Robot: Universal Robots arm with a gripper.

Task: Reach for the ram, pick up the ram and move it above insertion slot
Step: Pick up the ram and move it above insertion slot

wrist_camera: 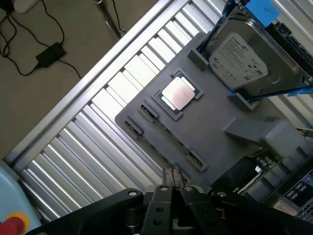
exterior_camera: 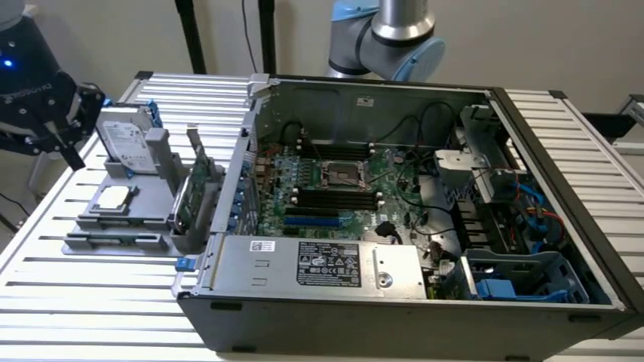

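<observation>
The claw [exterior_camera: 71, 154] is hanging at the exterior view's left, above the near side of the gray holder [exterior_camera: 101, 223] that is resting on the slatted table [exterior_camera: 81, 302]. In the wrist view its fingertips [wrist_camera: 167, 175] are pressing together, so the claw [wrist_camera: 172, 174] is closed and gripping nothing. The ram [exterior_camera: 113, 240] is sitting on edge in the groove along the holder's near side, well below the claw. On the same holder [wrist_camera: 220, 115], a hard drive [wrist_camera: 249, 54] is leaning in its cradle, a processor chip [wrist_camera: 178, 93] is lying flat, and a green card [exterior_camera: 196, 188] is standing upright. Just beside the holder, the open computer case [exterior_camera: 352, 98] is showing its board, with the black memory slots [exterior_camera: 337, 198] lying bare near the middle.
</observation>
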